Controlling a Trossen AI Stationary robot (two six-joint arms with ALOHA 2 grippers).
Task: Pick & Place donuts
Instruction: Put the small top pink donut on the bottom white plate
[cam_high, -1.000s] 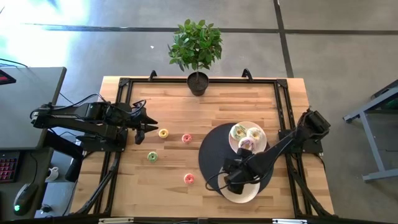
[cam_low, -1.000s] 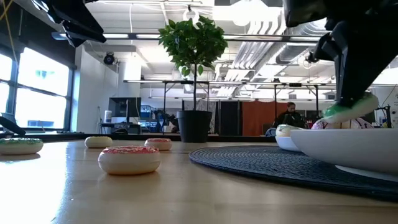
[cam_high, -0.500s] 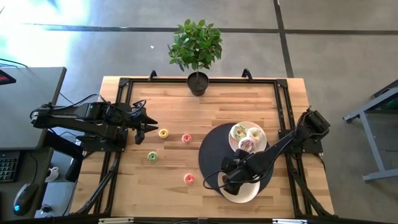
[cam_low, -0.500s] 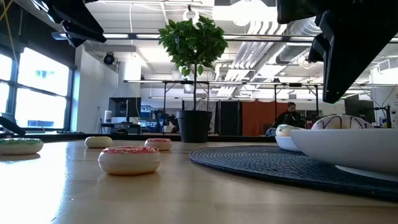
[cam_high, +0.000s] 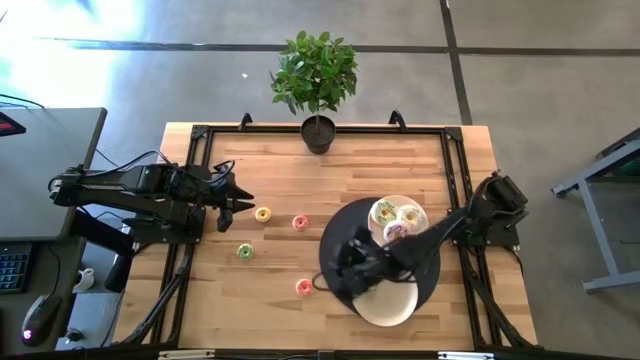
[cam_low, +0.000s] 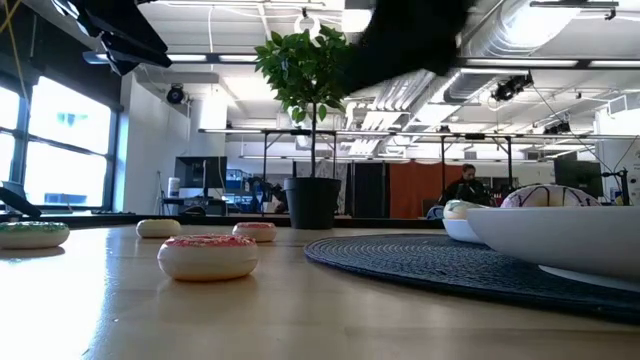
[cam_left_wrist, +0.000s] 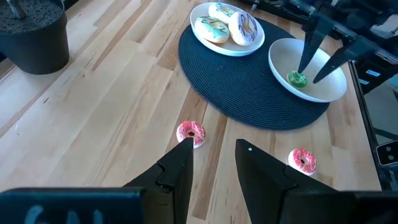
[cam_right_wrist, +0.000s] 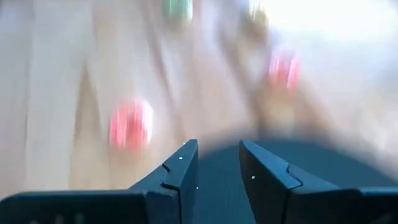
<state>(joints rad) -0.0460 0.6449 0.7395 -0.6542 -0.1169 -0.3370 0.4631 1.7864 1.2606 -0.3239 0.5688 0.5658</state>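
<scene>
Right gripper (cam_right_wrist: 218, 149) had its jaws apart with nothing between them, hanging over the left edge of the dark mat (cam_high: 340, 225). Just past its fingertips on the bare wood was a pink donut (cam_high: 304, 287), which I'd guess was the next pick. Behind the jaws sat the bowl (cam_left_wrist: 311, 93) with a green donut (cam_left_wrist: 297, 79) in it. Beside that was the plate (cam_left_wrist: 227, 48) carrying the three big frosted ones. Left gripper (cam_high: 240, 203) was parked well off on the other side of the table, jaws also apart and empty, with the yellow donut (cam_high: 263, 214) right in front of it. Another pink donut (cam_high: 300, 222) lay a bit further out, and a green donut (cam_high: 245, 251) lay off to the side. What could go wrong: these rings are small and smooth, so if the fingers come down off-centre the pink one probably skids away or gets flipped. The forearm also hangs low over the bowl, so a careless swing back could clip the rim. Count: eight donuts (four loose, three plated, one bowled), two white dishes, one mat, one potted plant (cam_high: 316, 85).
</scene>
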